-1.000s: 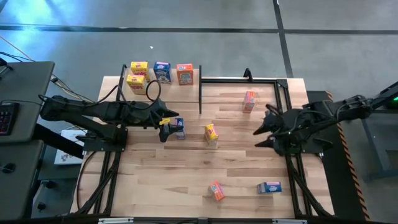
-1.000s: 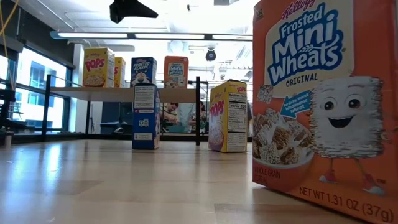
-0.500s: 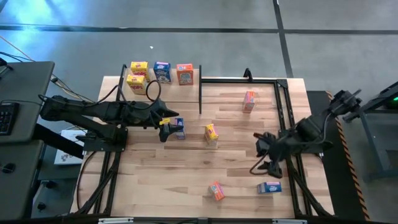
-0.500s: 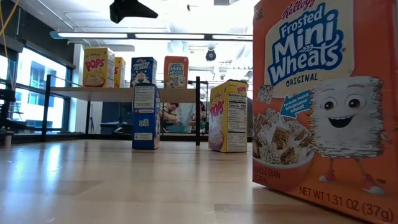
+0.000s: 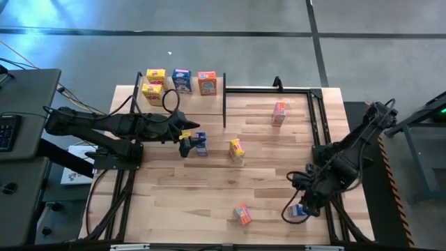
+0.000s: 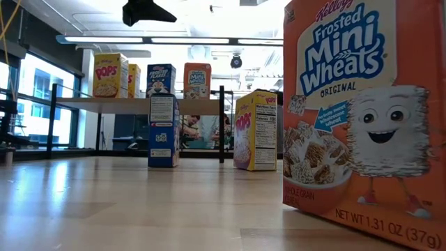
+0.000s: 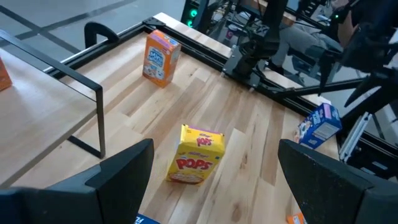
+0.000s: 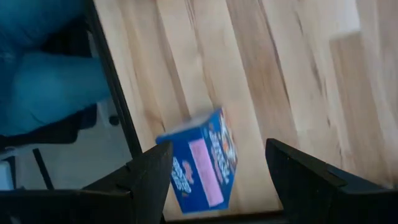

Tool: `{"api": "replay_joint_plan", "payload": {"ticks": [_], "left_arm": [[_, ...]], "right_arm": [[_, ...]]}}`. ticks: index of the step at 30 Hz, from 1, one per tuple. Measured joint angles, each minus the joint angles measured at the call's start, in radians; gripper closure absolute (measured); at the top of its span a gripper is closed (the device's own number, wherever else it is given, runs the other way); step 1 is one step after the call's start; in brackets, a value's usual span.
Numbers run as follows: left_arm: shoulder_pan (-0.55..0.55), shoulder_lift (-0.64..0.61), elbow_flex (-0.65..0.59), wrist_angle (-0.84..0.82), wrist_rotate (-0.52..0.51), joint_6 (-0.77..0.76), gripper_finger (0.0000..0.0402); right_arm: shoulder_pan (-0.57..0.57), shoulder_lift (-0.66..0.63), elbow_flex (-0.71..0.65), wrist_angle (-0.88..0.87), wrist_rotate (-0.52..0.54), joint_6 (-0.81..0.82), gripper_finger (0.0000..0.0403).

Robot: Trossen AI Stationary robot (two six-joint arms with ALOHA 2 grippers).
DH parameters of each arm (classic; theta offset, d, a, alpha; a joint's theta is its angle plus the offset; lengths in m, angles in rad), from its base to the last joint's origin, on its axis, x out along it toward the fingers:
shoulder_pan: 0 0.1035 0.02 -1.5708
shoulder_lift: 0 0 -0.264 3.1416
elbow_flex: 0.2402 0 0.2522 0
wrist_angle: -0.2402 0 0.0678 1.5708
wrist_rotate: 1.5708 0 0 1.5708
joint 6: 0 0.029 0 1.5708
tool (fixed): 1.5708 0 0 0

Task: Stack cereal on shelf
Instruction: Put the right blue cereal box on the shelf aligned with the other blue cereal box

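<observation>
My right gripper [image 5: 296, 209], fingers spread, hangs over the blue cereal box [image 8: 202, 163] at the surface's edge, lined up for a pinch; my left gripper [image 5: 187, 141] waits, spread.

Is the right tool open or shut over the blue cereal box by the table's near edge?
Open. In the right wrist view both fingers stand wide apart, with the blue box below them, untouched.

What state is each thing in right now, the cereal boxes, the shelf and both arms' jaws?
shelf: holds four boxes, two yellow, one blue, one orange
blue box by left gripper: upright on the table
yellow Pops box: upright, mid-table
far orange box: on the table, untouched
near orange box: on the table, untouched
near blue box: lying below the right gripper's jaws, not gripped
left gripper: jaws open
right gripper: jaws open
</observation>
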Motion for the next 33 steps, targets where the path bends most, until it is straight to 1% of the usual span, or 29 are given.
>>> {"api": "replay_joint_plan", "payload": {"ticks": [10, 16, 24, 33], "left_arm": [[0.000, 0.000, 0.000, 0.000, 0.000, 0.000, 0.0066], [0.000, 0.000, 0.000, 0.000, -0.001, 0.000, 0.0066], [0.000, 0.000, 0.000, 0.001, -0.002, -0.003, 0.0066], [0.000, 0.000, 0.000, 0.001, -0.002, -0.003, 0.0066]], "right_arm": [[0.097, 0.062, 0.000, 0.005, -0.018, 0.133, 0.0155], [0.130, 0.109, 0.000, 0.037, -0.027, 0.135, 0.0155], [0.137, 0.176, 0.000, 0.055, -0.097, 0.133, 0.0155], [0.137, 0.198, 0.000, 0.060, -0.085, 0.134, 0.0155]]}}
